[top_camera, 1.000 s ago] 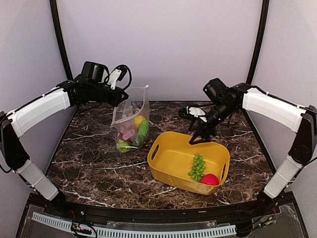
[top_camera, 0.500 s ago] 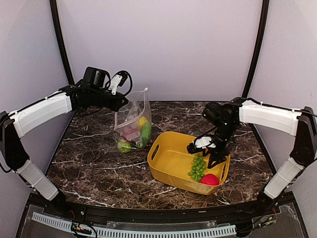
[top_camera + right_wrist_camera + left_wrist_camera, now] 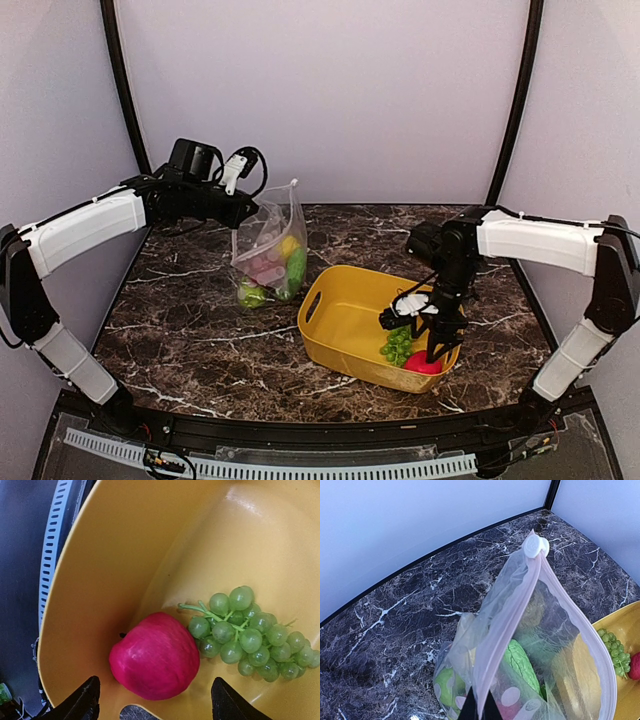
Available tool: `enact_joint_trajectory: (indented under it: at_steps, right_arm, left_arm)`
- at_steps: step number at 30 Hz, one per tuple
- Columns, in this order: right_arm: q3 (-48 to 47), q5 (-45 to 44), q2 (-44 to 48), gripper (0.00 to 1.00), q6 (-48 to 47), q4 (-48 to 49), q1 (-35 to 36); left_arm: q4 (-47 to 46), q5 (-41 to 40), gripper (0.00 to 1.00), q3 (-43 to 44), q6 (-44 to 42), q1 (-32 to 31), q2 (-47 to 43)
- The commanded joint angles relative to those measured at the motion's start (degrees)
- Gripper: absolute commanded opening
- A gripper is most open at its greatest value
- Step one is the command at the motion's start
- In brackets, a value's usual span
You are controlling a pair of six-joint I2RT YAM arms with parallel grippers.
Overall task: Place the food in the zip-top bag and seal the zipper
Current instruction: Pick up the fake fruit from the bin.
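The zip-top bag (image 3: 268,252) hangs upright at the back left, and my left gripper (image 3: 243,209) is shut on its pinkish zipper strip (image 3: 506,625). The white slider tab (image 3: 535,545) sits at the strip's far end and the mouth gapes open. Inside lie green (image 3: 522,663), yellow (image 3: 283,243) and pink food pieces. My right gripper (image 3: 422,333) hangs open inside the yellow basket (image 3: 335,305). Its fingers straddle a red apple (image 3: 155,655) without touching it. A green grape bunch (image 3: 250,636) lies right beside the apple.
The basket's wall (image 3: 95,585) rises close around the right fingers. Black frame posts (image 3: 512,100) stand at the back corners. A white cable track (image 3: 270,465) runs along the front edge of the marble table (image 3: 180,330).
The right gripper came down from over the basket's far rim into the basket, over the apple. The left arm kept the bag held up, shifting slightly.
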State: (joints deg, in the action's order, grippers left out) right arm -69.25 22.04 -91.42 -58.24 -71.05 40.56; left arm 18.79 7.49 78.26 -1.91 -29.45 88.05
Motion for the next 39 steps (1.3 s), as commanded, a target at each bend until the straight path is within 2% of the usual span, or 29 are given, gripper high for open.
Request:
enact_joint_trajectory:
  at_steps: [1, 7, 17, 20, 24, 30, 39]
  right_arm:
    - [2.4, 1.5, -2.6, 0.71, 1.3, -1.1, 1.3]
    - [4.5, 1.7, -3.8, 0.68, 1.5, -0.6, 3.0]
    - [6.4, -4.6, -5.8, 0.75, 3.7, 3.5, 4.2]
    - [6.6, -6.5, -5.6, 0.66, 4.8, 5.2, 4.2]
    - [5.8, -8.8, -4.6, 0.50, 5.4, 7.0, 4.1]
    - [1.8, -10.7, -4.3, 0.36, 6.6, 9.1, 2.4]
    - [-5.5, -10.8, -3.9, 0.32, 7.2, 8.8, -0.6]
  left_arm:
    - [-0.2, -0.5, 0.01, -1.0, 0.1, 0.3, -2.2]
    - [-0.2, -1.4, 0.01, -1.3, -0.1, 0.3, -2.6]
    - [-0.2, -1.4, 0.01, -1.5, -0.1, 0.3, -2.9]
    - [-0.3, -1.1, 0.01, -1.6, 0.1, 0.3, -3.2]
    - [-0.4, -1.1, 0.01, -1.9, 0.2, 0.3, -3.3]
    - [-0.4, -1.0, 0.01, -2.0, 0.3, 0.3, -3.6]
    - [-0.7, -1.4, 0.01, -2.5, 0.2, 0.4, -4.1]
